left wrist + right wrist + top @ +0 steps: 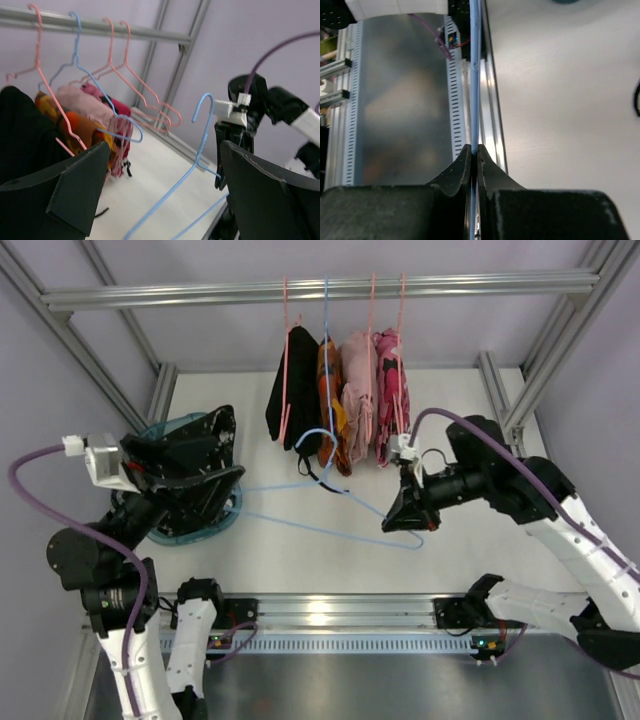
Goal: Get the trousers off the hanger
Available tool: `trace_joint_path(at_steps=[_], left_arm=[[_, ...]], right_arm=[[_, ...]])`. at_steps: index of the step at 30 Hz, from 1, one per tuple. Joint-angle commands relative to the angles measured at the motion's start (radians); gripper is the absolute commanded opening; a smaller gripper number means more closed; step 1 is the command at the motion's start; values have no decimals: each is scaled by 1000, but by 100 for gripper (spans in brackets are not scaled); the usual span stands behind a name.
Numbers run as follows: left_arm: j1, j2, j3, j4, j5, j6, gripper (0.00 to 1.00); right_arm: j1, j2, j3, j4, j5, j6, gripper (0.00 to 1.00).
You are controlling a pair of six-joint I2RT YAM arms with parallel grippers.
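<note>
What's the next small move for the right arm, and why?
Probably carry the blue hanger aside and lay it on the table. The right tool is shut on its wire, the hanger is off the rail with no cloth showing on it, and the left tool stands open over the teal basket, so stripping looks done for this one.

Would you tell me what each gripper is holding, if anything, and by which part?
The right gripper is shut on the blue hanger, pinching its thin wire at one shoulder corner. The left gripper is open, holding nothing.
</note>
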Motion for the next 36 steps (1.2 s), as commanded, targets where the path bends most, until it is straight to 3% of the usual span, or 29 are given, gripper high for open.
trace_joint_path(at_steps=[1,6,11,18,27,36], left_arm=[[1,50,67,67,-201,-126,98],[1,84,42,95,-253,-110,98],[2,87,-18,95,-238,-67,97],[1,113,-77,70,-233,89,98],[1,113,-77,-158,-327,337,98],[1,111,-86,-180,-279,362,98]], right_arm=[[-86,-106,20,-2,49,-57,0],[-234,-265,55,-5,86,-36,0],[-458,-440,72,6,100,47,0],[-681,-595,172,-82,279,78,0],[-902,-687,189,-203,526,101,0],[-1032,-622,111,-268,586,121,0]])
